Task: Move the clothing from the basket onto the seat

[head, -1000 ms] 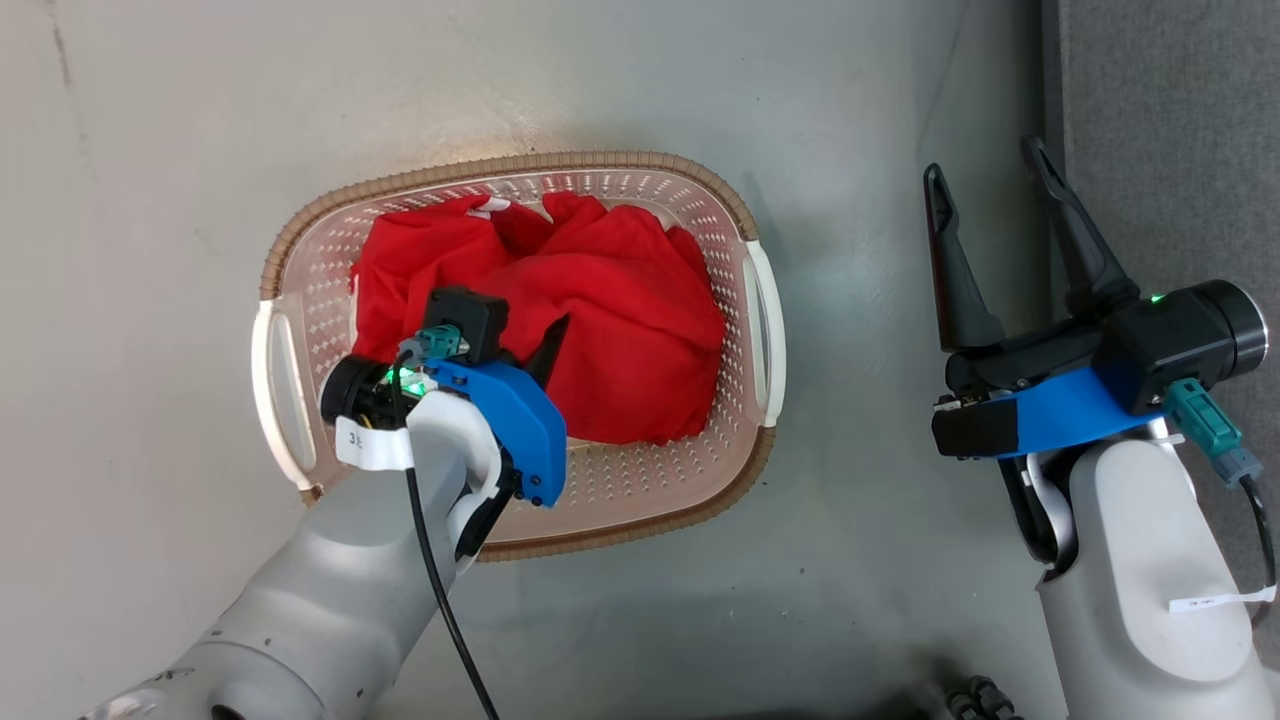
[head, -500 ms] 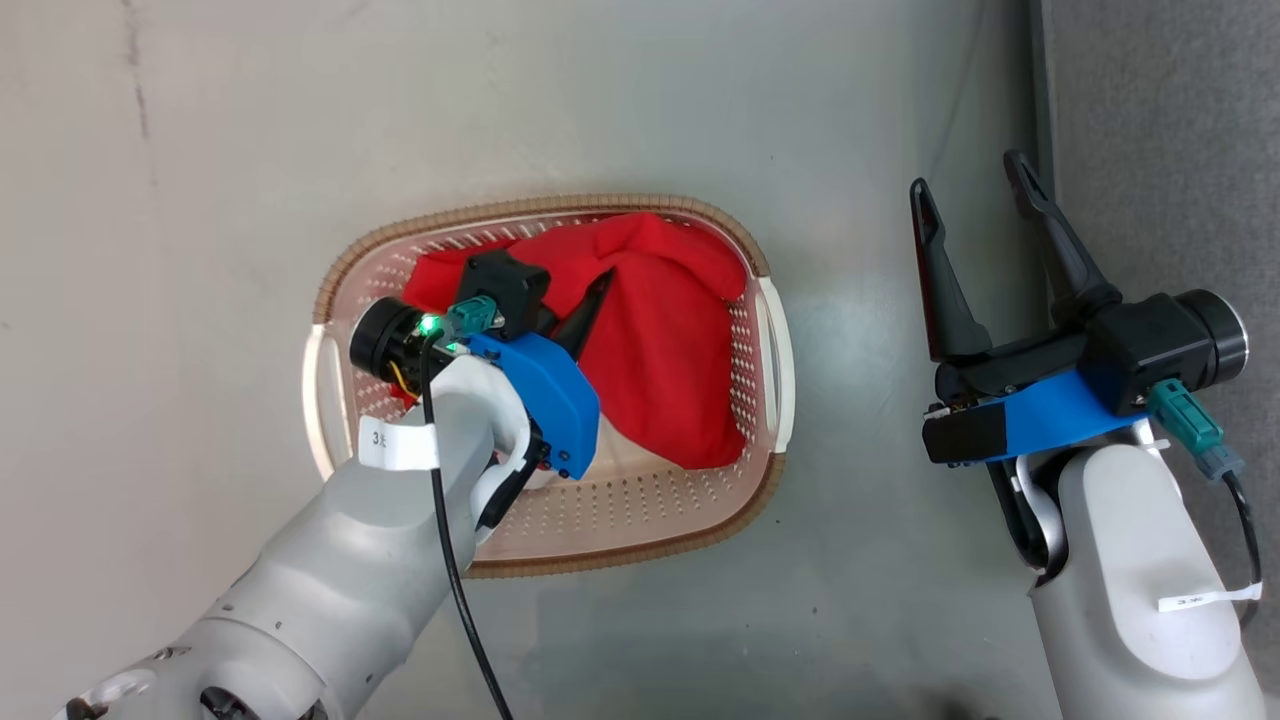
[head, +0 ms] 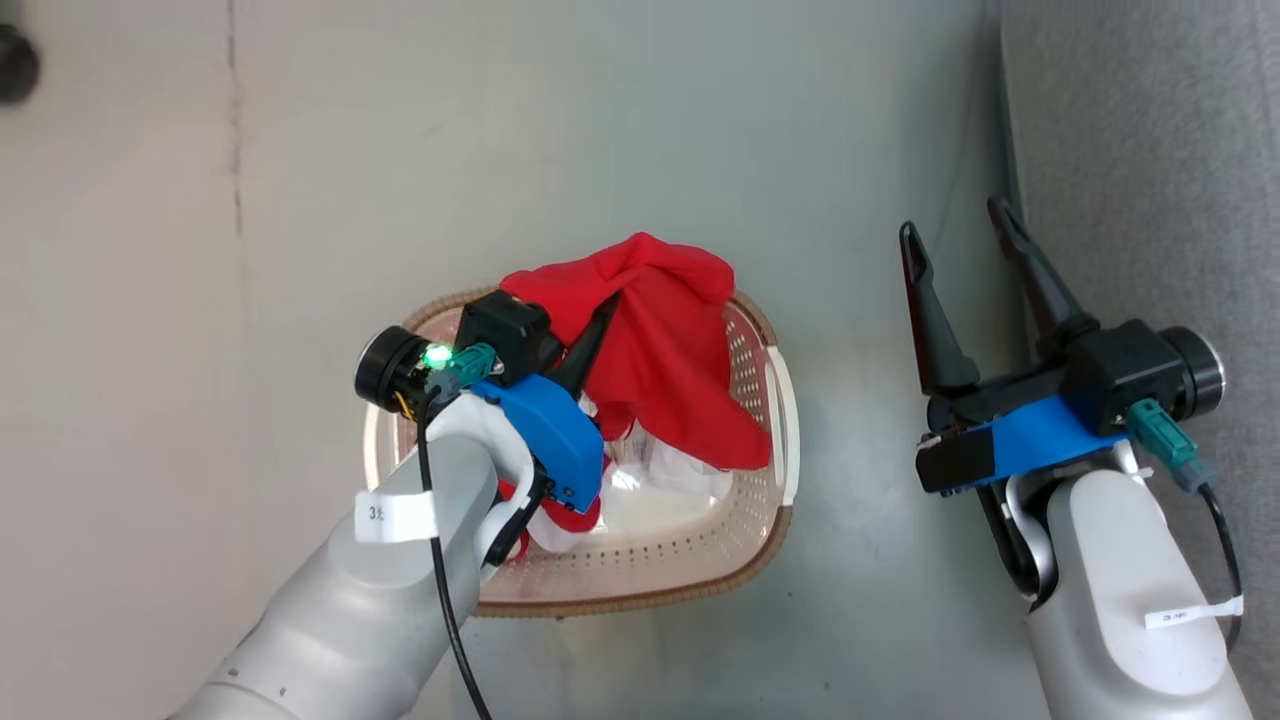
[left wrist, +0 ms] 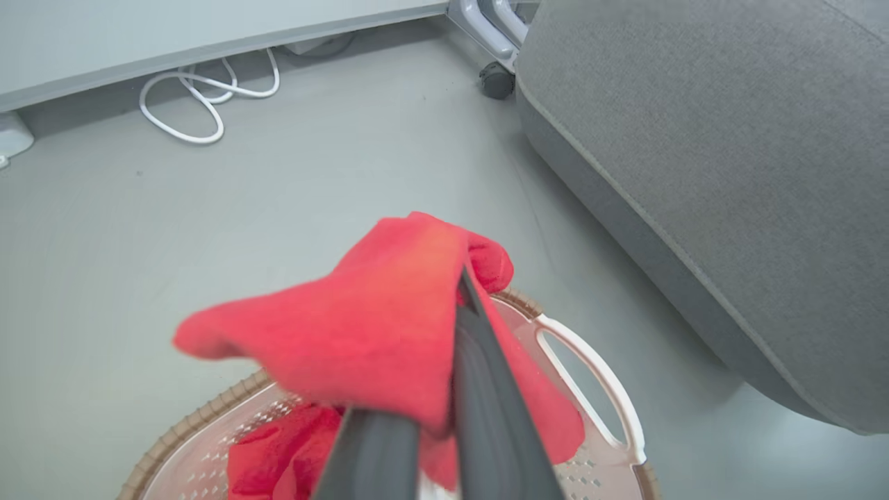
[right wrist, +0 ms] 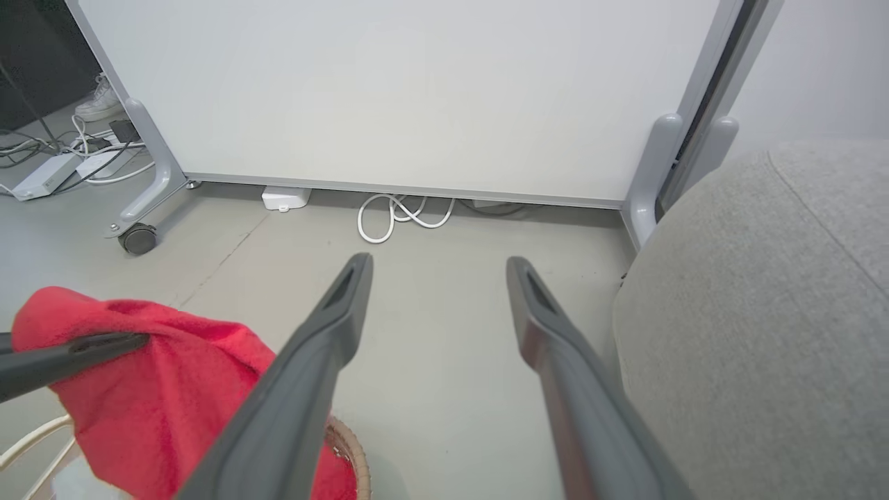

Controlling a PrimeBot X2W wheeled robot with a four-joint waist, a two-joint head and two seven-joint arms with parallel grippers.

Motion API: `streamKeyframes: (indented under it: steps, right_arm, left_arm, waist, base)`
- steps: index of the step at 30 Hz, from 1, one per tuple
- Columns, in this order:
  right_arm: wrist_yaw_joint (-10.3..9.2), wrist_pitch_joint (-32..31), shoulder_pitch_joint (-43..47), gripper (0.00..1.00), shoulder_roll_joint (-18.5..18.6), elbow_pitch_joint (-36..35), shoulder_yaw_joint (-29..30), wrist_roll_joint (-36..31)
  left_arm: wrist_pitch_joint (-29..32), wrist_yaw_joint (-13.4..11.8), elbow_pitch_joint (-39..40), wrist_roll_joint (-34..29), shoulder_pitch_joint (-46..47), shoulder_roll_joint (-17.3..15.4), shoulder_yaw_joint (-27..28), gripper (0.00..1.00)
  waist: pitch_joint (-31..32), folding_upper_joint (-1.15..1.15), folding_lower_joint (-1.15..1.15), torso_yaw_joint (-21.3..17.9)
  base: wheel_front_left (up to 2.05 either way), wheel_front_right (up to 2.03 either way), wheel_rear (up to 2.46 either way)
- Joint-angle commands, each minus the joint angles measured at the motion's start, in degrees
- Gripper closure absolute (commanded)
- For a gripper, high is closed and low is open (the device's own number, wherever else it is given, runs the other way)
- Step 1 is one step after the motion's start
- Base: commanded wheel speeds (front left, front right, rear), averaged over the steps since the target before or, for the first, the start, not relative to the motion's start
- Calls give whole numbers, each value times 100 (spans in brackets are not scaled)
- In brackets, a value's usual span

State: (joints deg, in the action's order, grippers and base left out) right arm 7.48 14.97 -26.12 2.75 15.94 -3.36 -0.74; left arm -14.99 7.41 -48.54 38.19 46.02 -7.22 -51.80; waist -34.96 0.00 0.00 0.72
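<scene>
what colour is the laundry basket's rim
Brown, woven-look rim on the cream perforated plastic laundry basket; head view shows it best.

1. One red garment [head: 665,360] hangs bunched above the basket's 1 o'clock part. Its top fold is pinched between the closed fingers of the left gripper [head: 610,305], and its loose end droops inside the rim.
2. The second garment [head: 565,528], red with white panels, lies crumpled in the basket's bottom toward 6 o'clock.
3. The basket [head: 640,560] is cream, perforated and brown-rimmed, and stands upright.
4. The grey seat [head: 1130,150], with a visible seam, lies at the basket's 3 o'clock, apart from it.
</scene>
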Motion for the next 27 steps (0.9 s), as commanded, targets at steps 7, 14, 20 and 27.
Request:
streamKeyframes:
  steps: [7,14,20,27]
  right_arm:
    - [3,34,230,0,25,133,-40,137]
    - [3,34,451,0,24,273,-55,221]
    - [3,34,677,0,25,370,-63,296]
    - [3,34,927,0,25,463,-44,382]
  left_arm:
    - [-29,-22,385,-591,-318,-20,654,100]
    - [-29,-24,805,-1101,-543,10,1199,100]
    - [-29,-10,1107,-1423,-609,-8,1453,100]
    - [-29,-2,1421,-1635,-501,-4,1658,100]
  waist:
    - [617,0,0,42]
    - [1171,0,0,51]
    - [1627,0,0,61]
    - [2053,0,0,82]
  base:
    - [0,0,0]
    - [0,0,0]
    - [0,0,0]
    - [0,0,0]
